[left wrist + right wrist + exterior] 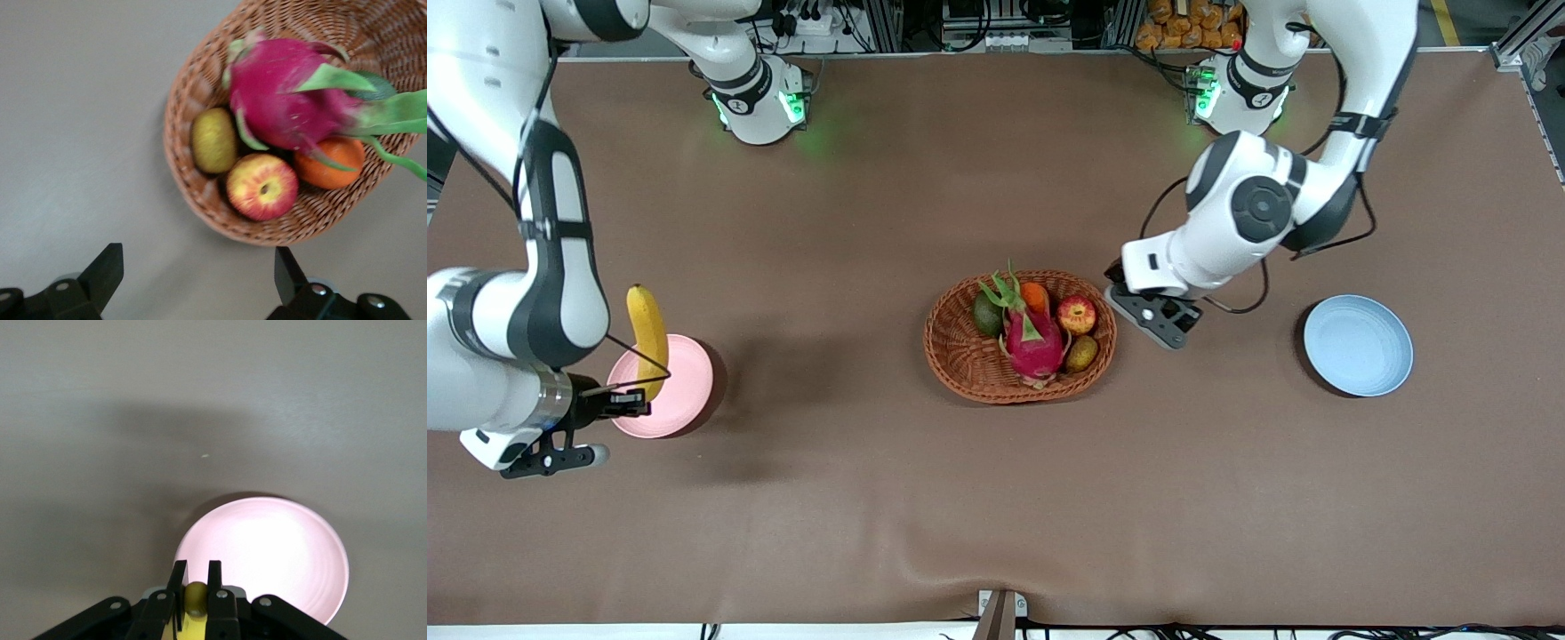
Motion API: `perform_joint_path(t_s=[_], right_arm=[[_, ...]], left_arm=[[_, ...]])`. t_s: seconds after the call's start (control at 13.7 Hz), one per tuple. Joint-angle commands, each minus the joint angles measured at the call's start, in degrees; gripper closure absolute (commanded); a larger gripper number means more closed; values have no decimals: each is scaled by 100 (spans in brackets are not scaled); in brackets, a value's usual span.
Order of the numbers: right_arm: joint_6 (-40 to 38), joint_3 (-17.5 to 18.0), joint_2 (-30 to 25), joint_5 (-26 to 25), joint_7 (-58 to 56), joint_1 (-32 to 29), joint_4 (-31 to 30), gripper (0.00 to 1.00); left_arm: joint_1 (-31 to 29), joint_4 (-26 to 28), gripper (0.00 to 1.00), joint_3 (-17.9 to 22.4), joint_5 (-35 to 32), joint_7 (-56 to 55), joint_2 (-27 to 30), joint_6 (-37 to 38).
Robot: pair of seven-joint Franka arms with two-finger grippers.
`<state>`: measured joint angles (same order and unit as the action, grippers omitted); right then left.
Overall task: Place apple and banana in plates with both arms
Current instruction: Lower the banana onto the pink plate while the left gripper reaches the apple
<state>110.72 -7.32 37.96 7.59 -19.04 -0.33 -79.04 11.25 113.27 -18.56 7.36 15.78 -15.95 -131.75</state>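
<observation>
The right gripper [633,402] hangs over the pale pink plate [685,391] at the right arm's end of the table, its two fingers [213,577] pinched narrowly on one end of the banana [647,338]; the fruit is held clear of the dish, as far as the wrist view lets one judge. The left gripper [1158,322] hovers over the table just beside the wicker basket [960,356], toward the left arm's end, with its jaws spread wide and nothing between them. The apple [261,187] lies in the basket beside a kiwi [214,141] and an orange [330,163], with a dragon fruit [287,100] across the middle and a dark green fruit, perhaps an avocado [987,315], next to it. The light blue plate [1358,345] sits bare near the left arm's end of the table, well apart from the basket
</observation>
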Motion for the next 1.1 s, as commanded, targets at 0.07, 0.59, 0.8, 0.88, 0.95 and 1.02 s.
perform_joint_path(t_s=[0.07,0.59,0.8,0.88,0.95,1.02], right_arm=[[318,117,308,-126,-635,-345,91,100],[547,126,598,-100,-873,-547,12,100],[573,143,642,-65,-944,-547,-76,100],[582,152,660,-56,-944,-547,-76,100],[591,152,686,-21,-944,-547,-76,100],[626,152,721,5,-944,-547,-76,100]], left_arm=[[150,168,0,-7,-138,214,-284,-876],[755,573,0,19,-147,-382,-505,-1617],[844,626,0,37,-217,-445,-698,-1880],[844,669,0,37,-331,-445,-751,-2020],[827,670,0,37,-393,-445,-795,-2091],[801,670,0,46,-446,-445,-804,-2101]])
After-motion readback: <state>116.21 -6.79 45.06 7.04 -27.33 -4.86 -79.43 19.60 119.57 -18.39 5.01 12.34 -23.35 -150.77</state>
